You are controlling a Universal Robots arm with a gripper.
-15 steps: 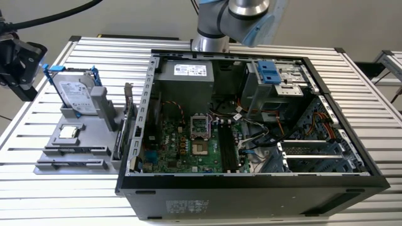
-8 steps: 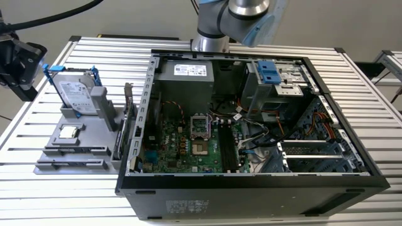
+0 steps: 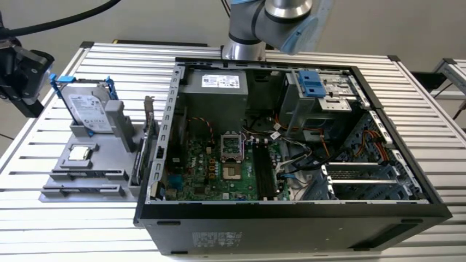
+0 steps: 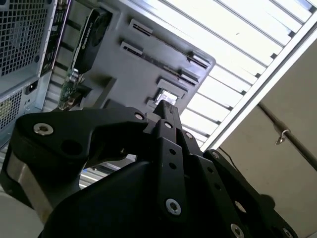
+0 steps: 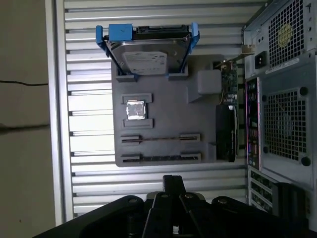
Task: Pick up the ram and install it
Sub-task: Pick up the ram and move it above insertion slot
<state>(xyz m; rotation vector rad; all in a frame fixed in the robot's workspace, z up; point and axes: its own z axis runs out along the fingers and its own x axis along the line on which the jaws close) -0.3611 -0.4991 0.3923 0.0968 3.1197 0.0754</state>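
Note:
The ram (image 5: 161,157) is a slim dark stick standing on edge between two brackets of the grey holder (image 5: 163,99), below a silver processor chip (image 5: 135,110). A thinner strip (image 5: 161,139) stands in the neighbouring row. In the exterior view my gripper (image 3: 28,103) hangs off the table's left edge, well apart from the holder (image 3: 73,164). Both wrist views show its black fingertips (image 4: 166,110) (image 5: 173,179) pressed together with nothing between them. The motherboard's long black slots (image 3: 262,172) lie inside the open computer case (image 3: 291,210).
A hard drive in blue brackets (image 3: 87,109) stands upright at the holder's far end. A graphics card (image 5: 225,131) stands on edge between the holder and the case. The case wall (image 3: 156,153) rises beside the holder. The slatted table (image 3: 43,218) has bare room in front.

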